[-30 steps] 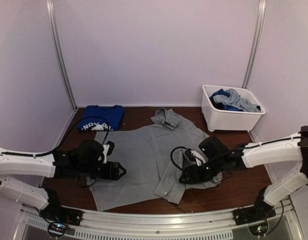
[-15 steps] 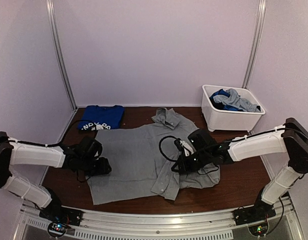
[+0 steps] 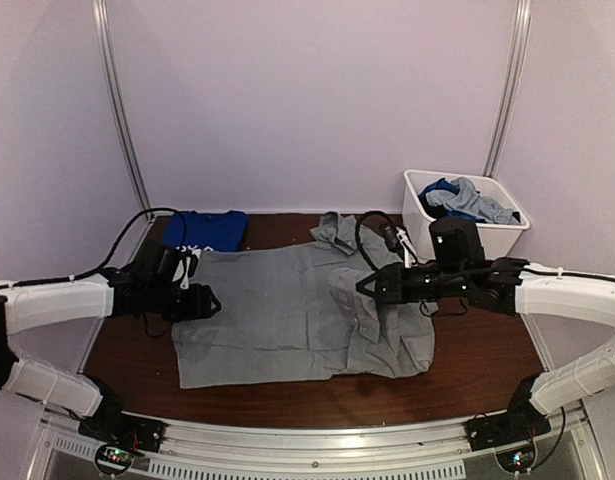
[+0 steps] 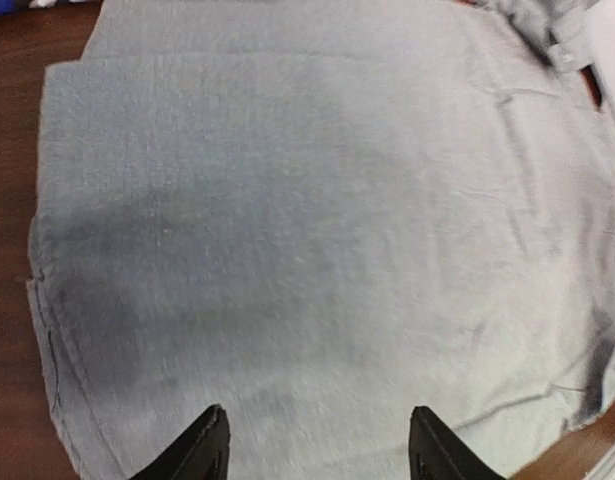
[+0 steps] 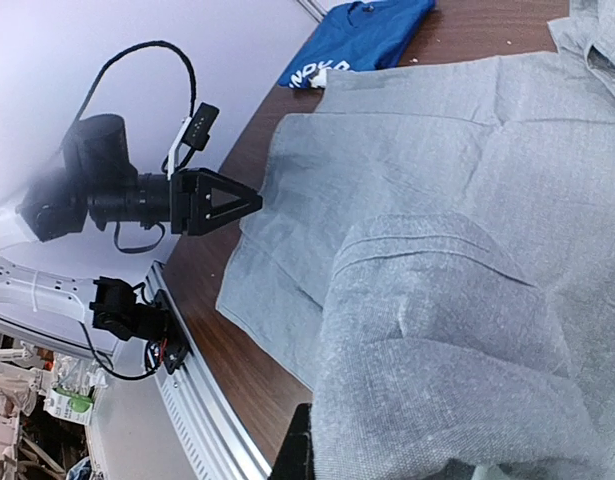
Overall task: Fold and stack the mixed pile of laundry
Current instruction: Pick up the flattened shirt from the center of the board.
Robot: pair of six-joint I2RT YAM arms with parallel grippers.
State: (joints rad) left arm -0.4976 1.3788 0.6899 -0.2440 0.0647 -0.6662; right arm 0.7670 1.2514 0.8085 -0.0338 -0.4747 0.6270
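On the walled brown table (image 3: pixel 487 372), right tool (image 3: pixel 369 288) clamps grey shirt (image 3: pixel 277 312); left tool (image 4: pixel 317 442) apart.

Both arms are built alike. The left arm (image 3: pixel 57 302) and right arm (image 3: pixel 572 295) have long links in smooth white shells, joined by black joint housings. Near the wrist each casing turns all black, with round motor barrels. The left tool (image 3: pixel 205 301) is matte black, with two flat, pointed fingers (image 4: pixel 202 450) on a triangular frame. The right tool (image 3: pixel 372 286) is black too. A thin black cable (image 3: pixel 127 228) arcs off the left wrist and a second cable (image 3: pixel 372 225) off the right. Each meets a small white connector block (image 5: pixel 192 125). The black bases (image 3: pixel 117 425) have tiny green and red lights beneath them.
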